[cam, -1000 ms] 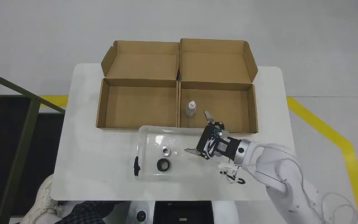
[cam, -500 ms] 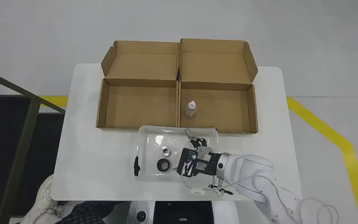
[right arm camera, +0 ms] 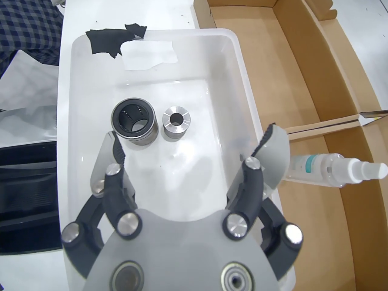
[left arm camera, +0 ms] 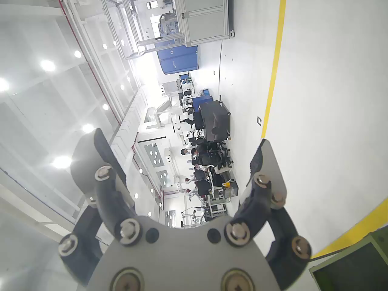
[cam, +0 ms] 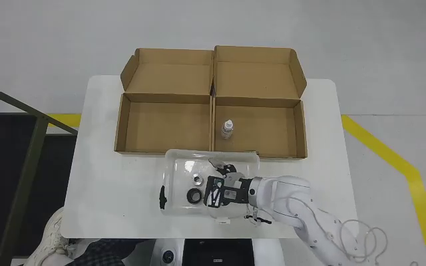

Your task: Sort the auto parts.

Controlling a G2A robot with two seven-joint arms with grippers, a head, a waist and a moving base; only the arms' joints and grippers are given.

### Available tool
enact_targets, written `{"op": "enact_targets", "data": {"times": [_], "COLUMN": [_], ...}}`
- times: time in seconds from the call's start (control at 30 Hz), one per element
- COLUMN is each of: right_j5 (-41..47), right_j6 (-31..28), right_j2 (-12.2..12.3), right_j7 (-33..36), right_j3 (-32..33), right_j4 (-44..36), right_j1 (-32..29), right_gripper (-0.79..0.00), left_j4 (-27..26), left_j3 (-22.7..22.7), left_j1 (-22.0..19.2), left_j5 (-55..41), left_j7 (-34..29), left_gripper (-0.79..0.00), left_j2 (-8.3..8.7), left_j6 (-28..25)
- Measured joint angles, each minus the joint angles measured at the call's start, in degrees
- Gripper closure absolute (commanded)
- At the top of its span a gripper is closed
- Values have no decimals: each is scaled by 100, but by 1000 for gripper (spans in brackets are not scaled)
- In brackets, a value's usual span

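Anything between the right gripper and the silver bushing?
Nothing: the right wrist view shows only bare tub floor between the open right gripper and the bushing; the bearing sits beside it.

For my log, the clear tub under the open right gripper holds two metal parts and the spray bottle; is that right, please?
Not quite: the clear tub under the open right gripper holds the two metal parts; the top view shows the spray bottle in a cardboard box.
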Motion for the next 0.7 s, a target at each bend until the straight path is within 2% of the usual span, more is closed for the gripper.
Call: {"op": "enact_targets", "data": {"times": [0.07, 0.37, 0.7], "right_j5": [-40, -107, -87], "right_j6": [-42, -64, 49], "right_j2": [0, -28, -118], "right_j7": [-2, -44, 4], "right_j3": [-34, -139, -350], "right_j4": [30, 399, 907], "right_j1": [11, 187, 538], "right_gripper": [-468, -391, -385], "left_j4": [0, 0, 0], "left_j3": [0, 0, 0], "left_j1": [0, 0, 0], "left_j5": [0, 0, 0], "left_j7": [0, 0, 0], "left_gripper": [-785, -785, -785], "left_j2": [0, 0, 0], "left_j6": [0, 0, 0]}}
